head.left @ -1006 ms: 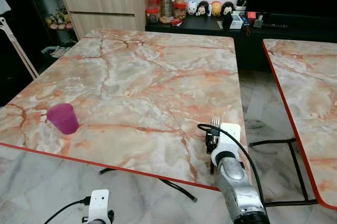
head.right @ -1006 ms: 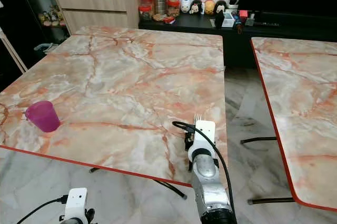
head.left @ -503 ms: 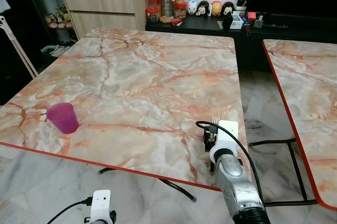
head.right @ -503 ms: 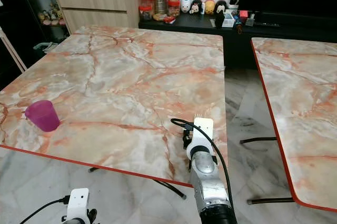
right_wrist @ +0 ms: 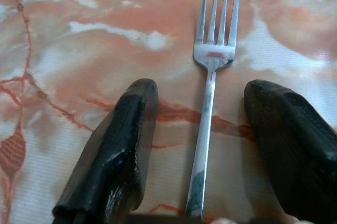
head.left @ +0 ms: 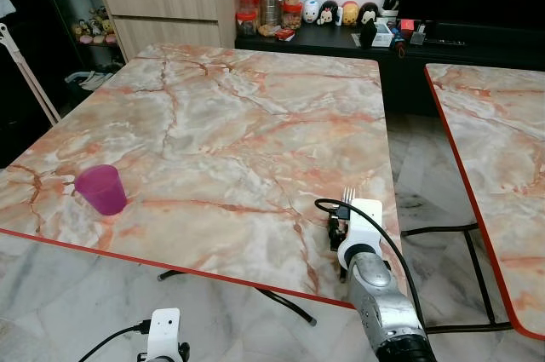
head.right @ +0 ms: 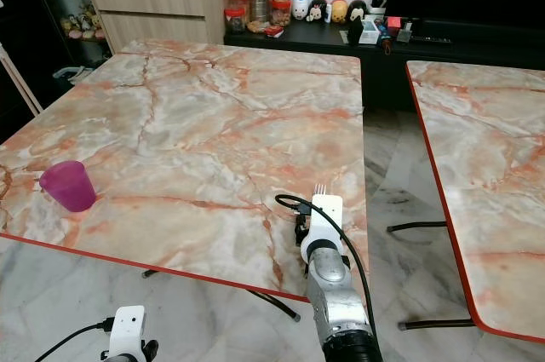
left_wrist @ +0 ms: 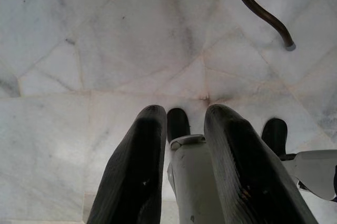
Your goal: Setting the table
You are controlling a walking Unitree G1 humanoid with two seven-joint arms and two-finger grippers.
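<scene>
Right wrist view is showing the fork (right_wrist: 210,100) lying flat on the marble worktop (head.left: 230,140) near its right front edge, between the spread fingers of the right tool (right_wrist: 202,171), its long axis running along them, tines pointing away.

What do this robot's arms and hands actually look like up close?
The right arm is a rounded silver tube with a white block at the wrist and a black cable looping along it. The right gripper has two thick, matt black fingers with rounded tips. The left gripper has the same black fingers, plus a white wrist block with a cable.
</scene>
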